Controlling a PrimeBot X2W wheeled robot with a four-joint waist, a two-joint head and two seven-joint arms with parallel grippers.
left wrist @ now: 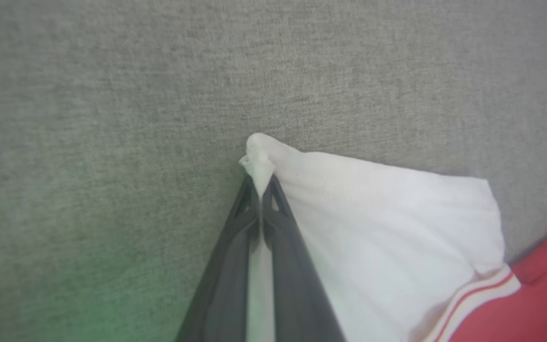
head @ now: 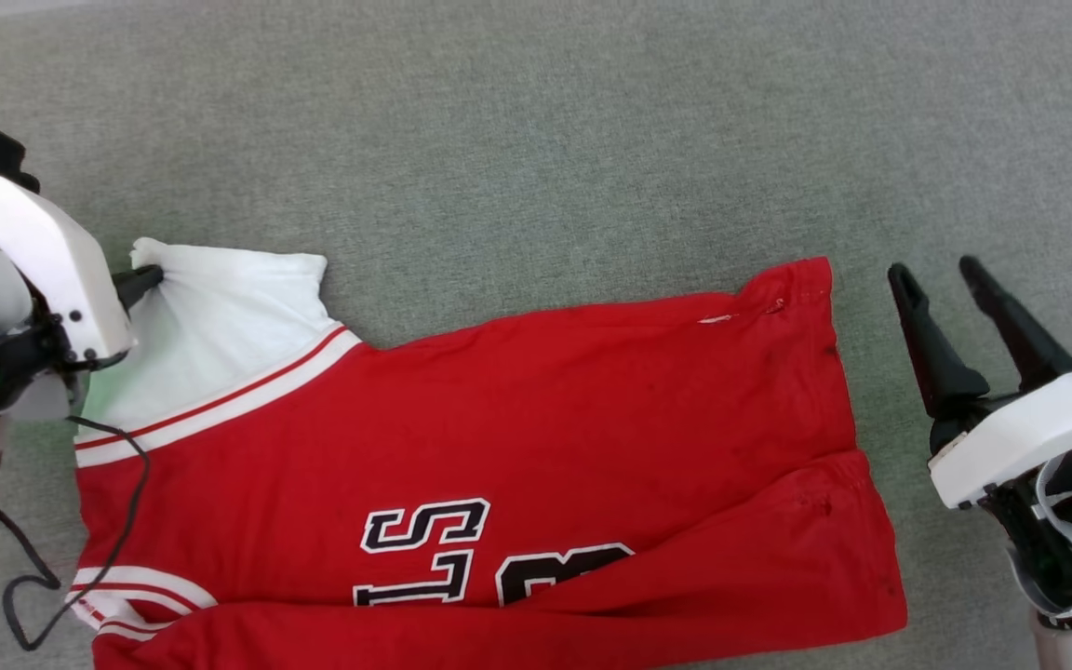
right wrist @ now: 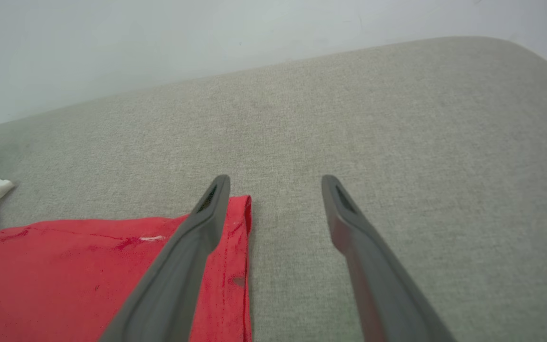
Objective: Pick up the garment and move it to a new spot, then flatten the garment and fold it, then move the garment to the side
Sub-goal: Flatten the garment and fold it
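Your grey fabric surface [head: 536, 140] carries the garment [head: 517, 419], a red jersey lying flat, with a white sleeve [left wrist: 373, 228], striped trim and black white-edged characters. The left gripper [left wrist: 260, 187] has its 2 fingers pressed together, pinching the sleeve's corner at their tips. The right gripper [head: 934, 272] stands spread, with the red hem beside it and apart from it. The head view's bottom edge cuts off the jersey, so you can read the lettering only partly.
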